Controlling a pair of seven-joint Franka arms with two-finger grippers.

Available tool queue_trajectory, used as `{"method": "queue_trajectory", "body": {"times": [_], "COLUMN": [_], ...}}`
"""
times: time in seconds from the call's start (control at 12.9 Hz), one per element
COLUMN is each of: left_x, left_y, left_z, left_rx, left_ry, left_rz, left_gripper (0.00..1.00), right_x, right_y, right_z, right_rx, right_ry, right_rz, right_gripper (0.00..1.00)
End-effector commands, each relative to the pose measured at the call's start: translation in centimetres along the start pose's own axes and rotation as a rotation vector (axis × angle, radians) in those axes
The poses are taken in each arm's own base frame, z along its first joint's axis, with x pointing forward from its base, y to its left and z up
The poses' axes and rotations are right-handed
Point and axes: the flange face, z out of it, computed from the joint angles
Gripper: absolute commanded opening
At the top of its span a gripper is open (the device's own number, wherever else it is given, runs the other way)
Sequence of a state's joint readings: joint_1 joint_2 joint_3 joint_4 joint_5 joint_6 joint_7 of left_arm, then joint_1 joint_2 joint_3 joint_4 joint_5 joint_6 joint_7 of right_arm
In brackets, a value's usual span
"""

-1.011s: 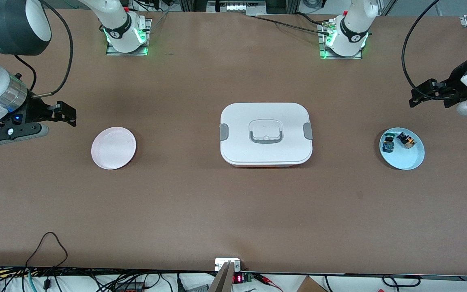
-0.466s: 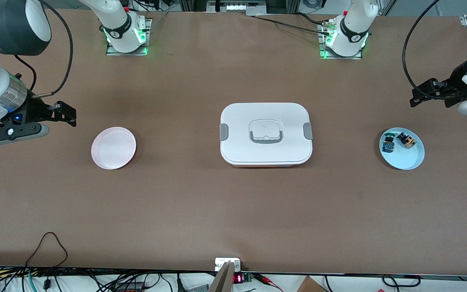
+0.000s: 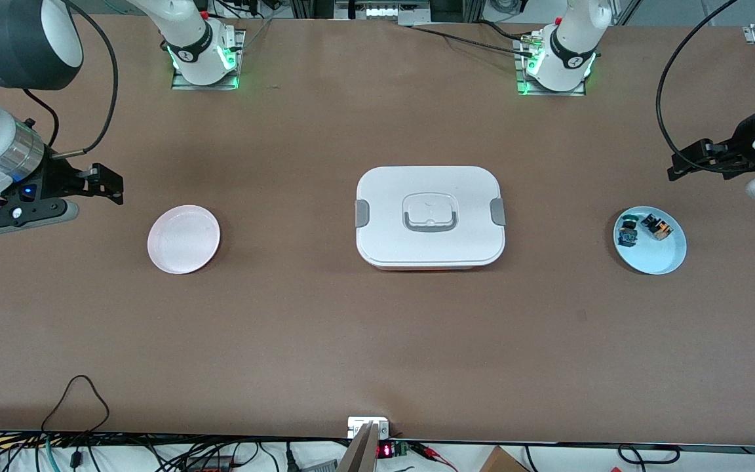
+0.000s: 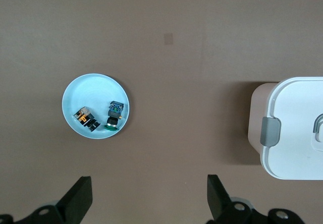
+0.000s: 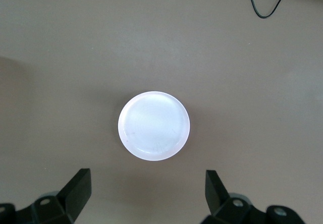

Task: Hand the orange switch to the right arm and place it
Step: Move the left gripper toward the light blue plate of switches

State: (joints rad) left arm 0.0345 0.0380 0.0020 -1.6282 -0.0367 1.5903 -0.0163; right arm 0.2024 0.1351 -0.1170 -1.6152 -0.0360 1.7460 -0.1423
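Both grippers up over the table, jaws spread, nothing held.
Tiny black orange switch [image 3: 657, 227] lies in round pale-blue dish [image 3: 669, 261] beside green-blue switch [image 3: 627, 232]; left gripper [image 3: 685, 160] above the table near the dish, right gripper [image 3: 107, 184] near round pink plate [image 3: 183, 238].

The left gripper [image 3: 682, 164] is held in the air over the table's edge at the left arm's end, its fingers [image 4: 81, 204] spread wide and empty. The right gripper [image 3: 103, 182], below a silver wrist ring, is held over the table's edge at the right arm's end, fingers [image 5: 76, 189] likewise spread and empty.
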Motion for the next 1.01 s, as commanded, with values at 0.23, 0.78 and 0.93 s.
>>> {"method": "queue_trajectory", "body": {"times": [0.23, 0.78, 0.93], "left_x": [2.2, 3.8, 4.5], "left_y": [0.1, -6.3, -8.3], "left_z": [4.8, 10.0, 13.7], "left_rx": [0.022, 0.006, 0.02], "left_ry": [-0.076, -0.167, -0.215], "left_rz": [0.023, -0.06, -0.082], "left_gripper": [1.0, 1.0, 1.0], "right_x": [0.1, 0.1, 0.1], "right_y": [-0.1, -0.1, -0.1], "right_z": [-0.4, -0.4, -0.4], "right_rx": [-0.008, -0.008, -0.008], "right_ry": [-0.004, -0.004, -0.004], "right_rz": [-0.002, -0.002, -0.002], "right_gripper": [1.0, 1.0, 1.0]}}
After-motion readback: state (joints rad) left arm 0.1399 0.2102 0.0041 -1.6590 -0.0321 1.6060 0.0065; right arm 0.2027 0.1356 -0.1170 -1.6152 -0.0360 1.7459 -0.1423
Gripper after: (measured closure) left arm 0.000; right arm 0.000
